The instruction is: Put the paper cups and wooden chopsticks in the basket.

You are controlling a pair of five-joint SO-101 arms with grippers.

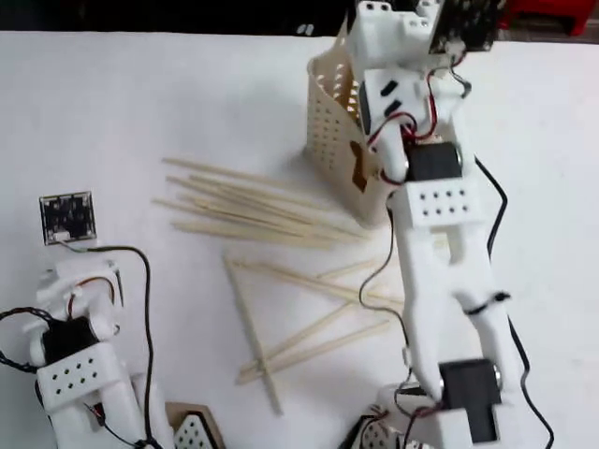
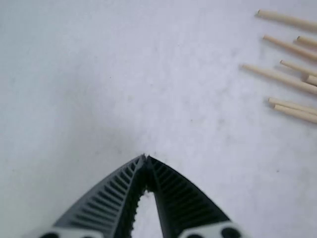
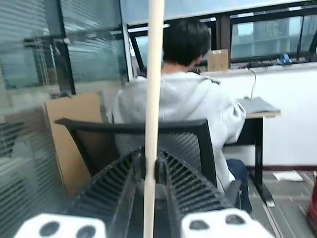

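Many wooden chopsticks lie loose on the white table, one bundle (image 1: 253, 208) beside the basket and a crossed heap (image 1: 309, 318) nearer the front. The cream perforated basket (image 1: 337, 140) stands at the back, leaning. My right arm (image 1: 430, 201) stretches from the front up over the basket's top. Its gripper (image 3: 148, 166) is shut on a single chopstick (image 3: 153, 74) that stands upright between the fingers, aimed out at the room. My left gripper (image 2: 146, 158) is shut with nothing in it, low over bare table, a little short of several chopstick ends (image 2: 287, 74).
The left arm (image 1: 75, 365) sits at the front left corner with its black cable looping beside it. A small brown and white piece (image 1: 192, 428) lies at the front edge. The table's far edge (image 1: 187, 34) runs just behind the basket.
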